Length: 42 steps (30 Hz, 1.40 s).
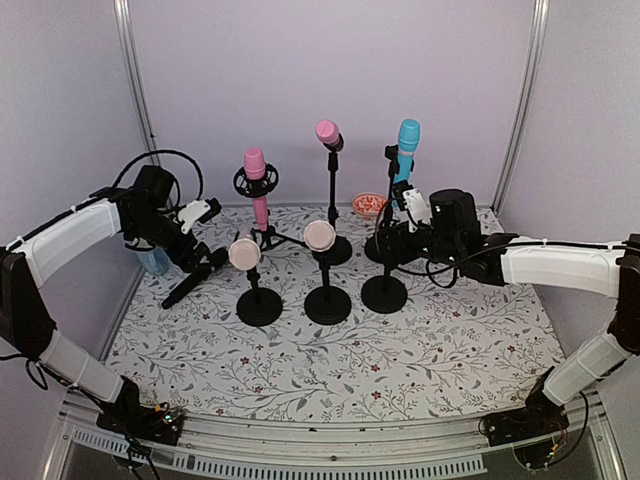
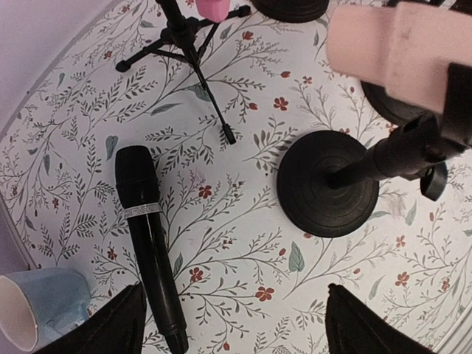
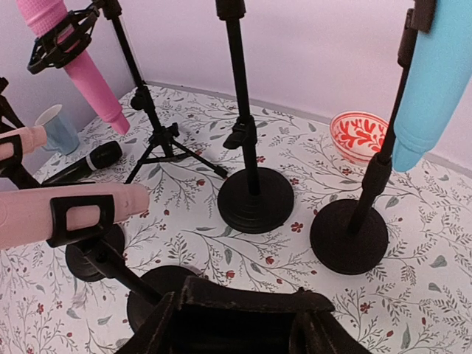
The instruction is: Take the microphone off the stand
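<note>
Microphone flat on table; left pincer wide, empty, above it; right pincer: half closed, most likely on something.

Lilac walls w/ floral tabletop

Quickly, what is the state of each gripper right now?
Left gripper: open, holding nothing.
Right gripper: half closed, most likely on something.

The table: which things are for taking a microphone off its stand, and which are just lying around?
For the job: pink microphones, blue microphone, black stands.
Just lying about: black microphone lying flat, blue cup, red-patterned bowl.
</note>
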Tool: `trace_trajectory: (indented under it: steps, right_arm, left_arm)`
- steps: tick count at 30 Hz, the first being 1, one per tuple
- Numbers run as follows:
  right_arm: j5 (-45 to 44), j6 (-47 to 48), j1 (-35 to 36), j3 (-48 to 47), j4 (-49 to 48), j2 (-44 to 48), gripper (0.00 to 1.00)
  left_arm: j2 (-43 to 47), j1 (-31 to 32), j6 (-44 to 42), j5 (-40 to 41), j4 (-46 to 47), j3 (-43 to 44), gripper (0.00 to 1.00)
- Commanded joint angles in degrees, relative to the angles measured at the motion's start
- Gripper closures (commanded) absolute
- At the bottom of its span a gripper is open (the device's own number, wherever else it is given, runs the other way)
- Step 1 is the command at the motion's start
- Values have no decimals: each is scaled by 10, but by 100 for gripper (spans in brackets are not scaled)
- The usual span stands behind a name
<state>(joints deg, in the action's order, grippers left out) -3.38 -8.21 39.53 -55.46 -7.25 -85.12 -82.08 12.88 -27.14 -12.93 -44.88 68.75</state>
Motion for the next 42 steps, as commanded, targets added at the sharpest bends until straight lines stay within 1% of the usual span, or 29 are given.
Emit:
trace_trajectory:
  steps: [1, 3, 6, 10, 13, 18, 20, 27, 31, 32, 33, 35, 37, 40, 42]
  right_arm:
    - [-58, 37, 1, 8, 11, 9, 70]
    - [-77, 46, -2, 12, 21, 15, 76]
    - [-102, 61, -22, 13, 38, 22, 78]
    - [-96, 54, -90, 17, 50, 31, 80]
    - [-90, 57, -140, 11, 47, 26, 85]
    - [-62, 53, -227, -29, 29, -13, 87]
    - [-57, 46, -251, -53, 19, -35, 87]
    - [-61, 35, -297, -132, -13, -120, 88]
    - [-54, 13, -327, -166, -20, -144, 87]
    - [-52, 7, -333, -169, -20, -147, 85]
    - [-50, 2, -337, -171, -20, -149, 82]
    - [-51, 2, -339, -172, -19, -151, 74]
    - [-34, 7, -339, -173, -16, -148, 62]
    - [-13, 8, -339, -168, -13, -135, 41]
    - [-14, 6, -335, -168, -6, -120, 27]
  left_arm:
    - [10, 6, -9, -15, -10, 11, 15]
    - [8, 6, -9, -19, -11, 11, 15]
    - [4, 6, -5, -25, -10, 12, 15]
    - [4, 7, -5, -25, -12, 11, 15]
    - [7, 7, -5, -28, -11, 7, 15]
    - [8, 8, 1, -36, -12, 1, 15]
    - [10, 8, 1, -35, -14, -1, 14]
    - [17, 8, 1, -35, -15, -9, 13]
    - [20, 8, 2, -35, -16, -15, 11]
    - [22, 8, 2, -35, -16, -16, 10]
    - [23, 8, 2, -36, -16, -19, 7]
    - [25, 8, 1, -39, -17, -20, 3]
    - [25, 7, 3, -45, -19, -18, 1]
    - [24, 8, 5, -60, -24, -14, 1]
    - [25, 8, 6, -68, -26, -13, 1]
